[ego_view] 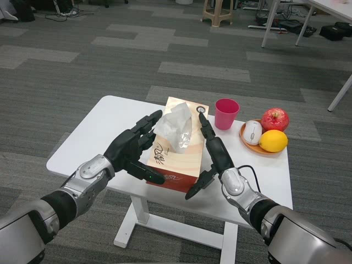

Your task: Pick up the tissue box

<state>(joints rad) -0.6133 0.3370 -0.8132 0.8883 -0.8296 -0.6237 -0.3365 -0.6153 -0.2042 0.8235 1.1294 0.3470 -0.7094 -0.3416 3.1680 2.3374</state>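
Looking down from the head camera, I've got the tissue box point(179, 146) sitting on the white table point(104, 129), roughly in the middle, long side running away from me, with a white tissue point(175, 131) puffed up out of the top slot. My left hand point(133, 147) is right up against the box's left side, fingers stretched out along it and the thumb reaching toward the near bottom corner. My right hand point(212, 151) is on the other side, fingers straight and pointing away along the right edge of the box, thumb hanging down near the front corner. So both hands are spread flat, one on each side of the box, but I honestly can't tell if they're actually pressing on it or just beside it. The box looks like it's resting on the table. Off to the right there's a pink cup point(226, 113), and beyond that an orange plate point(247, 142) holding a white computer mouse point(252, 132), a red apple point(274, 119) and a lemon point(273, 141).
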